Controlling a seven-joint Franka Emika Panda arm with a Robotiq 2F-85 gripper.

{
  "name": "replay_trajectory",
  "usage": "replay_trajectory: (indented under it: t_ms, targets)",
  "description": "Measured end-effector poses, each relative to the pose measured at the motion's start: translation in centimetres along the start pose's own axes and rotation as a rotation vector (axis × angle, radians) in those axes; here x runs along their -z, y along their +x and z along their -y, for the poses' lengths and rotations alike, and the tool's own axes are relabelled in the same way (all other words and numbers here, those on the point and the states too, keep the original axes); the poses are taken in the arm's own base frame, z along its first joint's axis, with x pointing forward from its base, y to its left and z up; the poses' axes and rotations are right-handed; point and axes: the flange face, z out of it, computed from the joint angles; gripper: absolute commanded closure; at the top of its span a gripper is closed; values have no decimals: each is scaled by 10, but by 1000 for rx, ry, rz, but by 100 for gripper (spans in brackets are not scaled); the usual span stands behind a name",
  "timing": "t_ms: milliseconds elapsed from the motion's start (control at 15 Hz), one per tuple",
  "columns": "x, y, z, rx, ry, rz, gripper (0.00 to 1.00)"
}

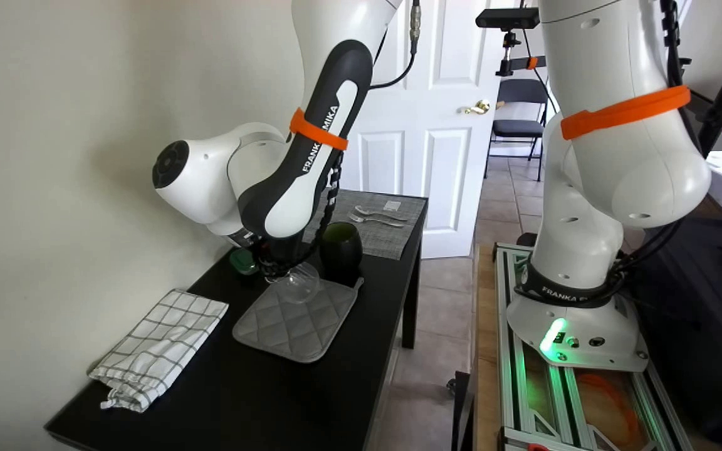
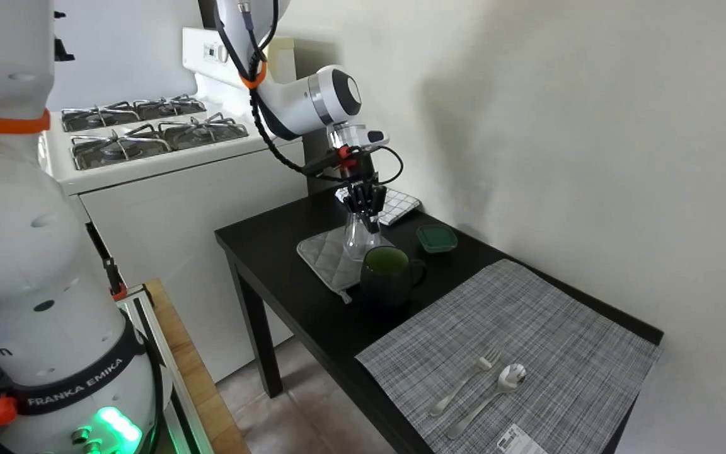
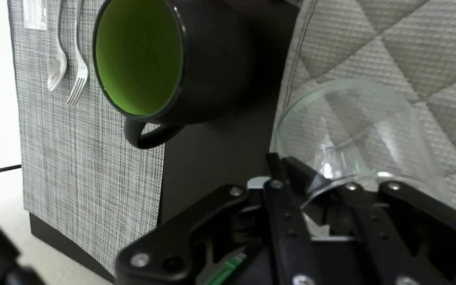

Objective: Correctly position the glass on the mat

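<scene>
The clear glass stands over the cup-side end of the grey quilted mat. The glass and mat also show in an exterior view. In the wrist view the glass lies over the edge of the mat. My gripper has its fingertips close together at the glass's rim, one inside and one outside, pinching the wall. The gripper comes down from above in an exterior view. I cannot tell whether the glass's base touches the mat.
A dark green cup stands close beside the glass, its handle towards the wall. A green lidded container sits near the wall. A checked cloth lies on the table. A striped grey sheet holds a fork and spoon.
</scene>
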Motion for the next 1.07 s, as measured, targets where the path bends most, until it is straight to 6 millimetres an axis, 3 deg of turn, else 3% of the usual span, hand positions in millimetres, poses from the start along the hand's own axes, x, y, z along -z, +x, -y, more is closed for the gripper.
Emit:
replay_trajectory:
  t_ms: [467,1067]
  targets:
    - [1,0,-6,-8,-23,24,98]
    - [40,7,3,-9,121,-132,98]
